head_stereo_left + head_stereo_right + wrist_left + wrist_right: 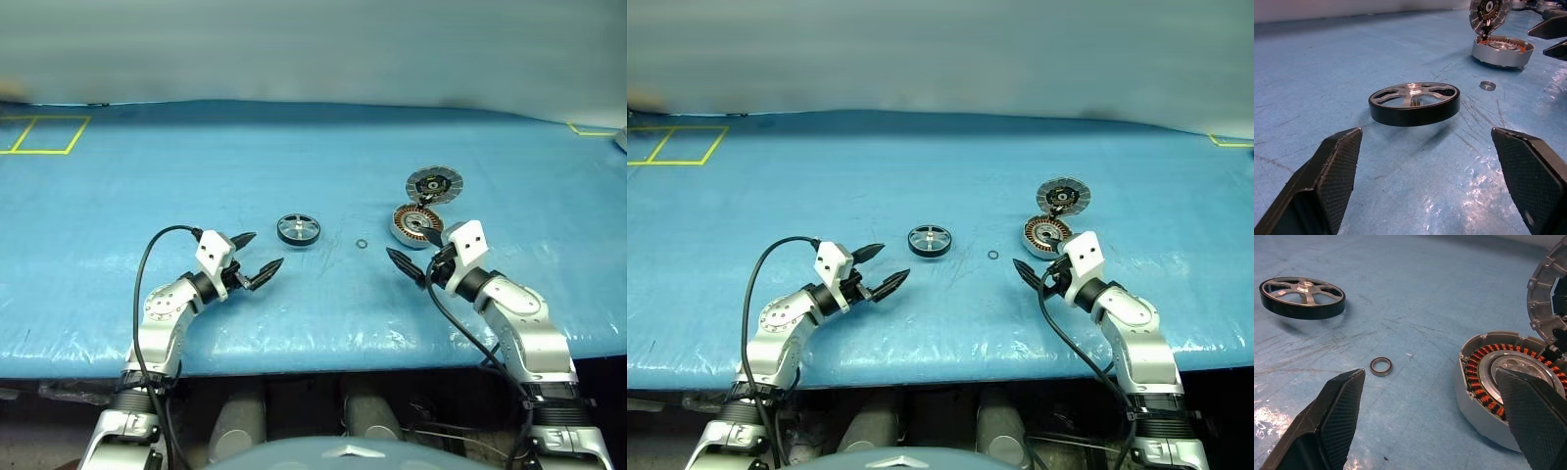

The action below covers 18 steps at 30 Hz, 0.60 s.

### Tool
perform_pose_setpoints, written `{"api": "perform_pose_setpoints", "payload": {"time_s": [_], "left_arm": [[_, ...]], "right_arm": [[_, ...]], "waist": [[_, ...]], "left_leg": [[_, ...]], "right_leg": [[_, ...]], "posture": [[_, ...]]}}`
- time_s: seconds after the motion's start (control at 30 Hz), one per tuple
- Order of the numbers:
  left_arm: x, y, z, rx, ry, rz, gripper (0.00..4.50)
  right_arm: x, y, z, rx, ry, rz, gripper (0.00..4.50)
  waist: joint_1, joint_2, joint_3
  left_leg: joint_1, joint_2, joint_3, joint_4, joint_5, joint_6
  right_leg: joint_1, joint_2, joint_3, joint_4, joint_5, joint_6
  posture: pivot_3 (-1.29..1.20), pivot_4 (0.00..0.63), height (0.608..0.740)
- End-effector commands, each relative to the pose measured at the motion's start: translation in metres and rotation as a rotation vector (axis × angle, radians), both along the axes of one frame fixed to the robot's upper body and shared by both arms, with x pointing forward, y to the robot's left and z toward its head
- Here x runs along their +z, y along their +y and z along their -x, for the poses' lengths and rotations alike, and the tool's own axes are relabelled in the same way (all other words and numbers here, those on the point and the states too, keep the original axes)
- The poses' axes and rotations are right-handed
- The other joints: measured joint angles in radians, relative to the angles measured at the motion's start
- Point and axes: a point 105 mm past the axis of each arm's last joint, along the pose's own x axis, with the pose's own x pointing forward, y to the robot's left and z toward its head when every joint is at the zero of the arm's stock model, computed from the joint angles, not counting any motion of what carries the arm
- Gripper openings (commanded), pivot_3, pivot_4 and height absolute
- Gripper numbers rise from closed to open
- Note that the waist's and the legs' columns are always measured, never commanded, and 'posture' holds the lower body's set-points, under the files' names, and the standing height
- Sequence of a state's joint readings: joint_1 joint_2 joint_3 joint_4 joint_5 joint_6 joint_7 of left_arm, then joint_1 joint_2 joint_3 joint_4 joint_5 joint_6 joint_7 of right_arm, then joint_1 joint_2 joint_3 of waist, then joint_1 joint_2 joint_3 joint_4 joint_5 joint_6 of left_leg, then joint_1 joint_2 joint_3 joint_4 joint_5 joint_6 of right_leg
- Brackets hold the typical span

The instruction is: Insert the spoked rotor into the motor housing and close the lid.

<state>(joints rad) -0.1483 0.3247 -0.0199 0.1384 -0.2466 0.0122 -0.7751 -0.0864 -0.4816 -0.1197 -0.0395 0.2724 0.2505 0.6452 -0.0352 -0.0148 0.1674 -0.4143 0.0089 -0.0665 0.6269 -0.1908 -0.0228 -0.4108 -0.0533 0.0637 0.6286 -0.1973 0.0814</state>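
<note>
Now, rotor (pixel 298 229): flat mid-table, untouched.
Left gripper (pixel 257 258): fingers apart, empty, pointing at rotor; nearer arm.
Housing (pixel 417 224): beyond right gripper (pixel 415 253), lid (pixel 434 184) swung open, probably hinged.
Right gripper: spread, empty.
Ring (pixel 361 243): between rotor and housing.

Silver-white arms, black cables, black, seemingly textured pincer fingers (pixel 1327 186).
</note>
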Motion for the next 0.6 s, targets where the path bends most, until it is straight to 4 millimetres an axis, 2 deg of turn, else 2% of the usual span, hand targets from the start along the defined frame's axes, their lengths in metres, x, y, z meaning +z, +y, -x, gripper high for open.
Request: {"api": "perform_pose_setpoints", "payload": {"time_s": [0.03, 0.6], "left_arm": [[0.0141, -0.0041, 0.0001, -0.016, -0.057, 0.0, 4.5], [0.0137, -0.0064, -0.0003, -0.011, -0.055, 0.006, 4.5]], "right_arm": [[0.0073, -0.0012, -0.0018, -0.002, -0.029, 0.009, 4.46], [0.0058, -0.0013, -0.0006, -0.001, -0.025, 0.012, 4.46]], "waist": [[0.0, 0.0, 0.0], [0.0, 0.0, 0.0]], "left_leg": [[0.0, 0.0, 0.0, 0.0, 0.0, 0.0], [0.0, 0.0, 0.0, 0.0, 0.0, 0.0]], "right_leg": [[0.0, 0.0, 0.0, 0.0, 0.0, 0.0], [0.0, 0.0, 0.0, 0.0, 0.0, 0.0]], "posture": [[0.0, 0.15, 0.74], [0.0, 0.15, 0.74]]}}
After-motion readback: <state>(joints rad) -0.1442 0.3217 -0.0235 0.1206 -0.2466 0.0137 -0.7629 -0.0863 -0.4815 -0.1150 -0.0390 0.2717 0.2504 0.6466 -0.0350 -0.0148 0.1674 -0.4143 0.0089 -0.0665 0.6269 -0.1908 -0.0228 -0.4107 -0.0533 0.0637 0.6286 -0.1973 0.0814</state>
